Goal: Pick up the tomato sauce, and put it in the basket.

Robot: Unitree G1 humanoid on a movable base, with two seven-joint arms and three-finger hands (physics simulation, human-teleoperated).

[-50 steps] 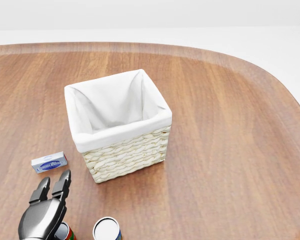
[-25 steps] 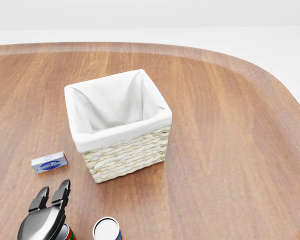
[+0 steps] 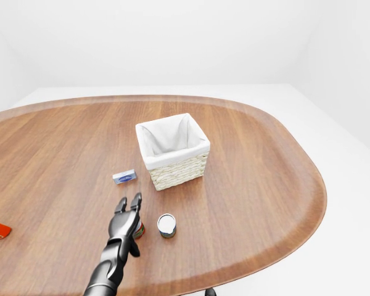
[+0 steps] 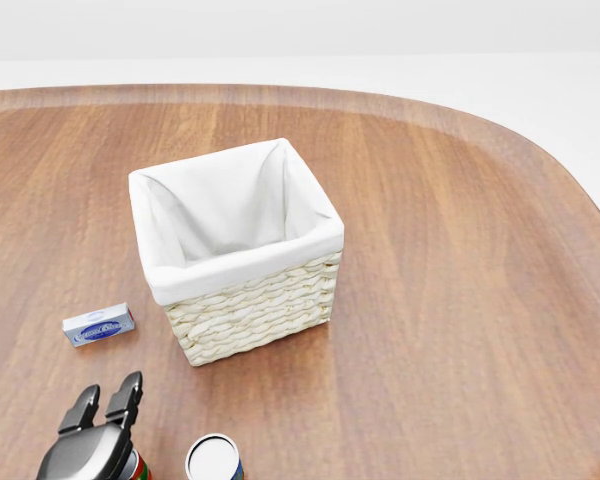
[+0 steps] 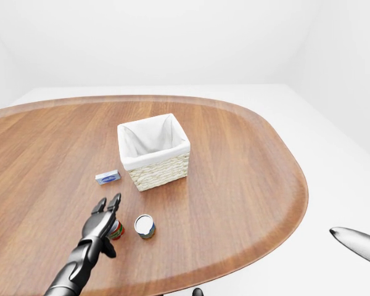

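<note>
Left hand (image 3: 126, 217) has slid back toward the bottom of the head view vs a sec ago. Fingertips were reaching up near the little blue-and-white box (image 4: 100, 324); now they sit lower w/ more bare table (image 4: 460, 300) between them and it. Nothing else moved, so the camera's steady; it's just the arm.

Fingers (image 4: 127, 392) are spread and straight, not wrapped around anything. The tomato sauce (image 5: 116, 229), the red can w/ a green band, sits just right of the palm, below the fingertips. It's mostly covered by the hand in the head view, just a red sliver showing. Can't tell if the palm is touching it or not.

To the right of the fingers stands a 2nd can w/ a white top (image 3: 166, 225), close by. Basket (image 4: 310, 235) is past the fingertips, up and to the right, empty w/ its white liner.

My read: the pull-back lines the hand up beside the can for a grasp. No grip yet, so pickup is still to do. Right hand (image 5: 356, 242) only shows as a tip at the edge, so can't tell its fingers.
</note>
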